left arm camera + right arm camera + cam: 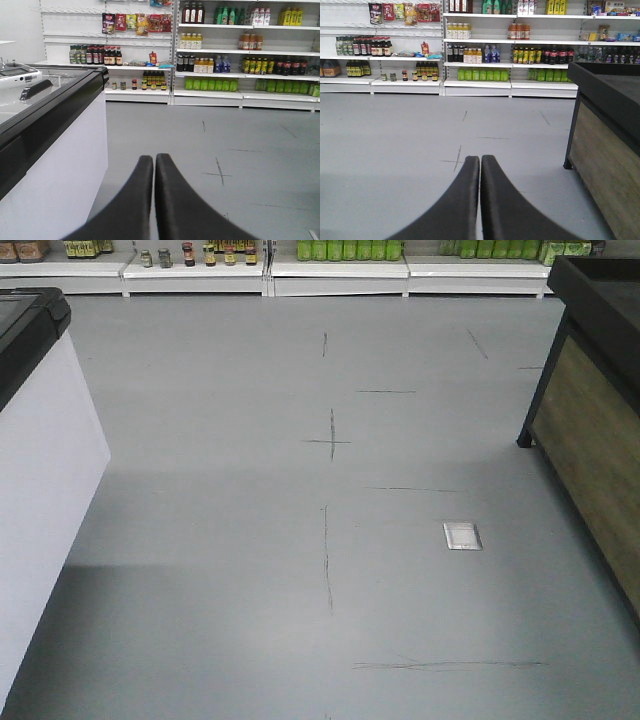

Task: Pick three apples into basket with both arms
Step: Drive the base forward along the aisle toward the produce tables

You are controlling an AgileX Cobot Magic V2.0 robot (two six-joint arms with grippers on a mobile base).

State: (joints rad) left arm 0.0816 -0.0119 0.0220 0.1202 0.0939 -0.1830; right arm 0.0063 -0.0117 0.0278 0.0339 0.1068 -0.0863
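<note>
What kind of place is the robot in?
Most likely a small supermarket: wall shelves stocked with bottled drinks, hanging snack packets, and what looks like a white chest freezer beside the aisle.

Grey floor, scored with thin dark lines. At nine o'clock, a white freezer with a black rim; at three, a wood-grain counter, black-framed. At twelve, green bottles on white shelves. Black: left gripper, right gripper.

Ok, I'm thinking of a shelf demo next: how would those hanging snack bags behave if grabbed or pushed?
The snack bags look like thin printed pouches, so they are probably floppy and light for their size. Since they hang from their tops against the back panel, a push would likely swing them rather than tip them.
</note>
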